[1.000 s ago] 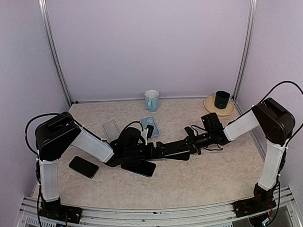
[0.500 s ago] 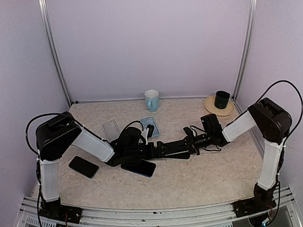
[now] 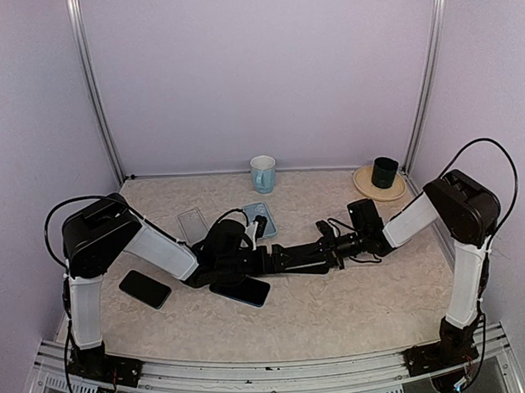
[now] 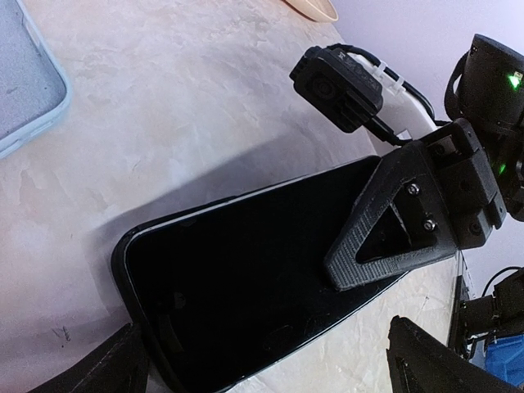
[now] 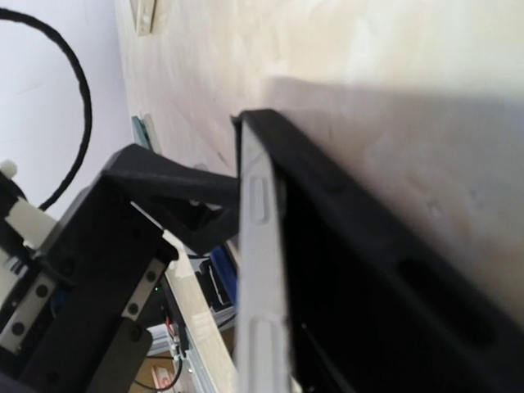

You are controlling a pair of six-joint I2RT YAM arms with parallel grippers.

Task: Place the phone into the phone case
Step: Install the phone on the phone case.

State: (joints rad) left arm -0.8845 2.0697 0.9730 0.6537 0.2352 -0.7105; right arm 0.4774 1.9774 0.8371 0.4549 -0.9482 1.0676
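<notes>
1. The phone [image 4: 237,303] lies screen-up near the middle of the worktop [image 3: 336,315], just in front of where the two arms meet.
2. The right pincer [image 4: 352,266] is clenched on the far end of the phone. One triangular finger lies flat on the glass, and its partner is hidden beneath.
3. In the right wrist view the phone shows edge-on, its pale side rail and buttons running down the middle of the frame. That view is too close and dark to show more of the grip.
4. The left pincer [image 4: 266,340] is released and spread wide. Its fingers [image 4: 110,368] stand on either side of the near end of the phone, and neither can be seen touching it.
5. The light blue case [image 3: 265,215] lies open side up just behind the arms, apart from the phone. Its corner shows at the upper left of the left wrist view.
6. A clear case [image 3: 193,223] lies to the left of the blue one, also flat on the worktop.
7. A second phone [image 3: 145,288] rests on the left, near the left arm's elbow and well apart from both pincers.
8. At the back wall stands a mug [image 3: 262,173]. In the far right corner a dark cup [image 3: 384,171] sits on a plate [image 3: 366,189].
</notes>
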